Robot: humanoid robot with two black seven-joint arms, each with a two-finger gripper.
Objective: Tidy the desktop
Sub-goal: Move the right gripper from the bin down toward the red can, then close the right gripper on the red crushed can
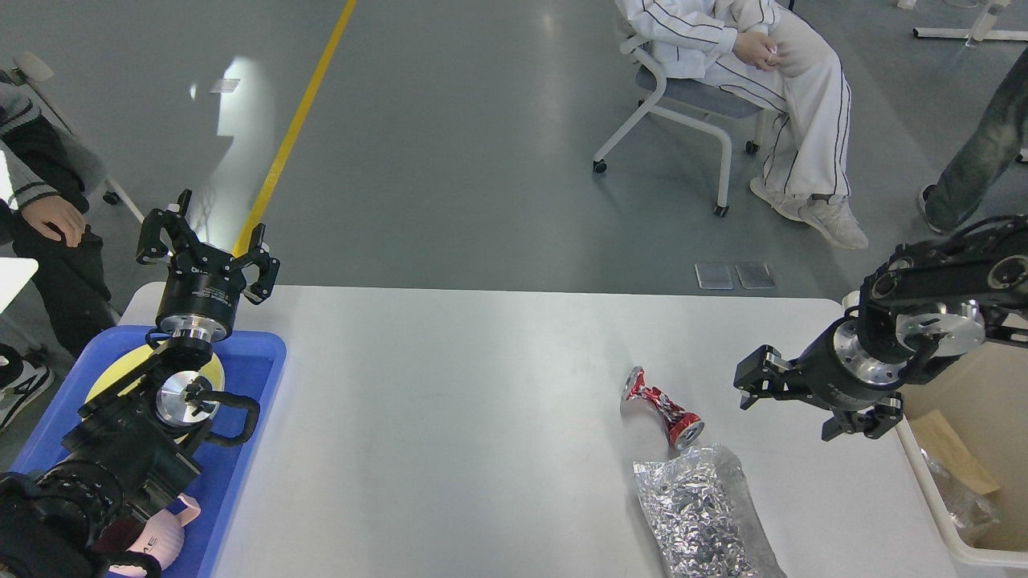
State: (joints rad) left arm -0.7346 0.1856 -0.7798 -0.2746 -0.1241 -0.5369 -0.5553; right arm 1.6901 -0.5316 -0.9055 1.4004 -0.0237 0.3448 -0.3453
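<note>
The white desktop [450, 417] fills the lower part of the head view. A crushed red can [663, 406] lies on it right of centre, and a crinkled silver foil bag [700, 514] lies just in front of the can. My right gripper [791, 405] hangs open above the desktop, a little to the right of the can, holding nothing. At the far left, my left gripper [207, 245] stands open and empty above the back end of the blue tray [257, 377].
The blue tray holds a yellow plate [120, 371] and a pink item [165, 539], partly hidden by my left arm. A cream bin [952, 514] with cardboard and plastic sits off the right edge. People sit or stand beyond the desktop.
</note>
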